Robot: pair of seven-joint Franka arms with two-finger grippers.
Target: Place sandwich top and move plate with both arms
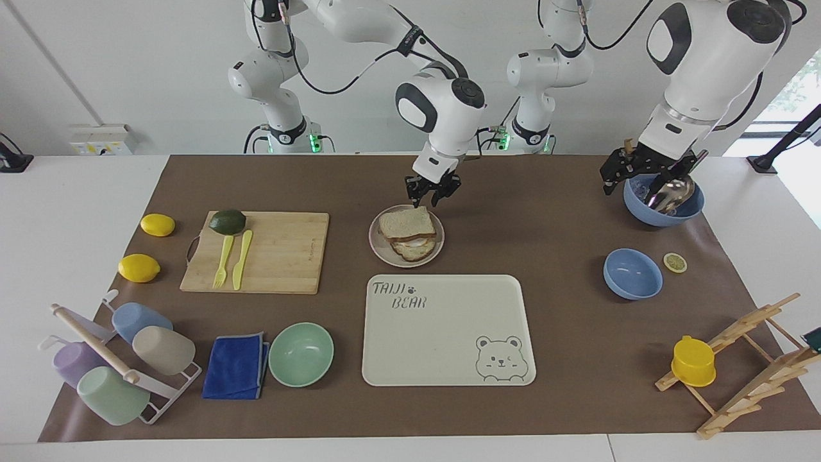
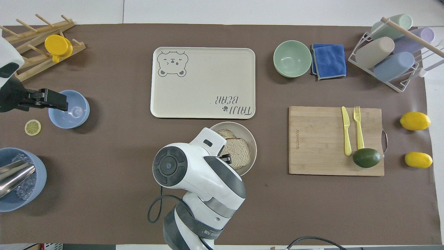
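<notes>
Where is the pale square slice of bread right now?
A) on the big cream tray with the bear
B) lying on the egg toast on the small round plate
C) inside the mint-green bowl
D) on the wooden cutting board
B: the pale square bread slice lies flat over the egg toast on the small round beige plate, with nothing holding it.

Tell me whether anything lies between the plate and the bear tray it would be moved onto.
Nothing visible does. The plate with the sandwich top on it sits just robot-side of the bear tray, with only bare brown mat between them. The tray's surface holds nothing. The right gripper hangs open over the plate's robot-side rim; the left gripper waits over a blue bowl.
</notes>
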